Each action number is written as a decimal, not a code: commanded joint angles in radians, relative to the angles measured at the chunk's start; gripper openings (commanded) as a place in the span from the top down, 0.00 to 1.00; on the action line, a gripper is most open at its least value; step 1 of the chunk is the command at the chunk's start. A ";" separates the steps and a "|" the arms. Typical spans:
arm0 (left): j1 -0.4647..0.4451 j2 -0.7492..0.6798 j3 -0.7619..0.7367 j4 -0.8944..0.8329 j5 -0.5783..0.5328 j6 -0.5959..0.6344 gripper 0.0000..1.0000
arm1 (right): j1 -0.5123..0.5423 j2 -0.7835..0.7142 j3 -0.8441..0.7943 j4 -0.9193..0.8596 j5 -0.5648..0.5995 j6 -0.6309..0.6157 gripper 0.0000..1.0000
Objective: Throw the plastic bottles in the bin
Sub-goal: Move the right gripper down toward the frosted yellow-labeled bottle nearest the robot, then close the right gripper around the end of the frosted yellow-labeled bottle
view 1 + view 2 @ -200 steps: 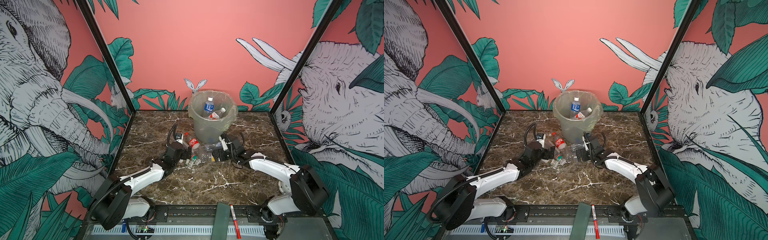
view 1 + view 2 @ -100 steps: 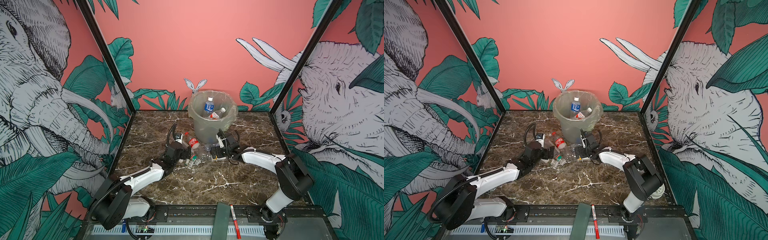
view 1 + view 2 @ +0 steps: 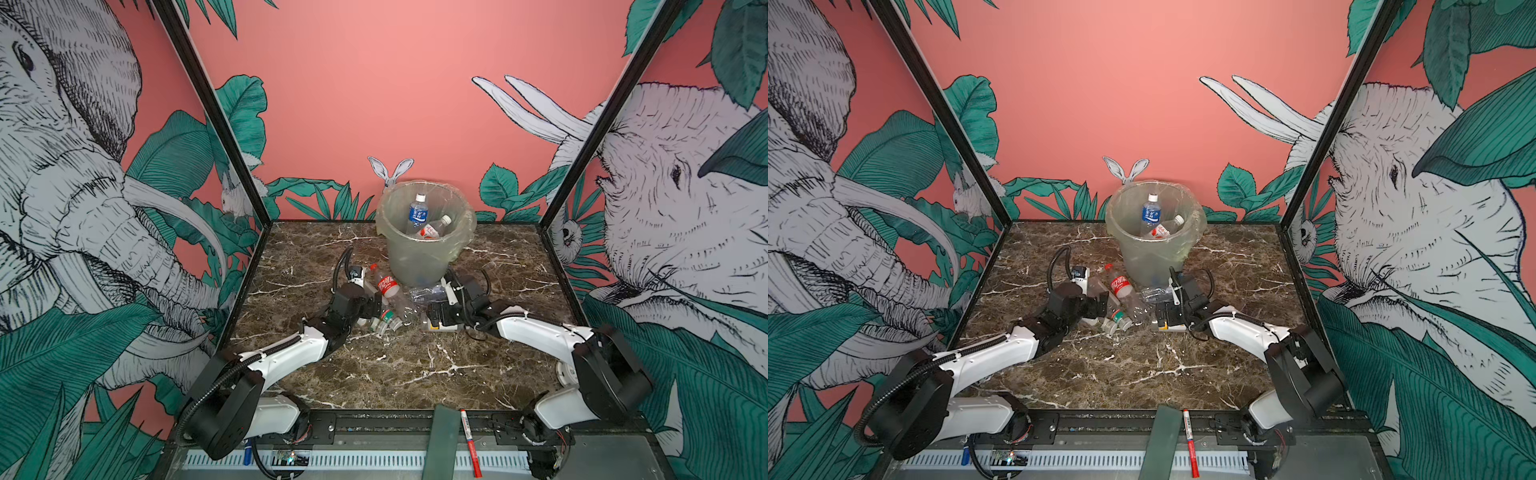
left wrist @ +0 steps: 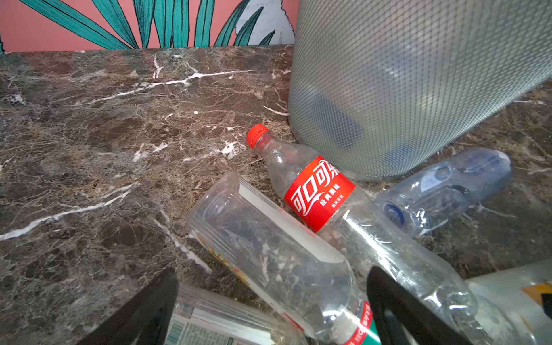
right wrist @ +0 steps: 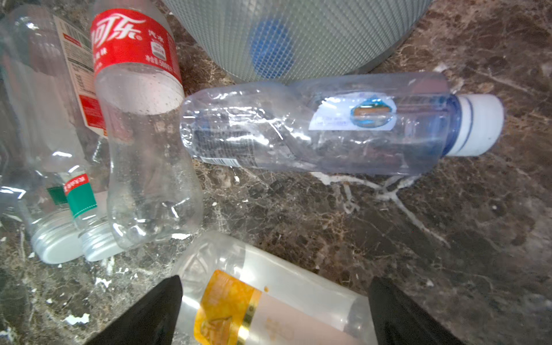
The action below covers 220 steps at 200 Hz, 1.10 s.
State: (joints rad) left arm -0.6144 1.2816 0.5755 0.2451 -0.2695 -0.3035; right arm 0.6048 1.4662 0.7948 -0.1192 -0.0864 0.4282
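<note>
Both top views: high at the front, looking down and back over the whole surface (image 3: 395,365) to the bin (image 3: 415,257). Wrist views: low and close over the surface, each facing the bin foot; both share the red-label bottle (image 4: 319,194).

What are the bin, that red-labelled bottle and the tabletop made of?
Bin: apparently translucent grey-green plastic with a fine mesh-like texture; blurred bottle shapes show through its wall.
Red-labelled bottle: thin, clear, glossy plastic; the table shows through it, and it has bright highlights.
Tabletop: dark brown with white veins and a slight sheen, like marble; whether it is real stone or a printed laminate cannot be told.
</note>
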 commanded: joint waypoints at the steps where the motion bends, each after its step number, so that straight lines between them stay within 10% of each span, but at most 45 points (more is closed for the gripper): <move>1: 0.006 -0.010 0.020 0.003 0.006 -0.017 0.00 | -0.002 -0.043 -0.011 -0.021 -0.017 0.023 0.01; 64: 0.005 -0.018 0.020 0.000 0.010 -0.019 0.00 | -0.052 -0.043 0.001 -0.131 -0.060 -0.085 0.01; 220: 0.005 -0.006 0.024 0.003 0.022 -0.026 0.00 | -0.056 -0.180 -0.125 -0.039 -0.284 0.115 0.01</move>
State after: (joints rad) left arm -0.6144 1.2816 0.5755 0.2451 -0.2497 -0.3145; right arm 0.5369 1.2888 0.6647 -0.1688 -0.3454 0.5209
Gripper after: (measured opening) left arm 0.995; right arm 0.990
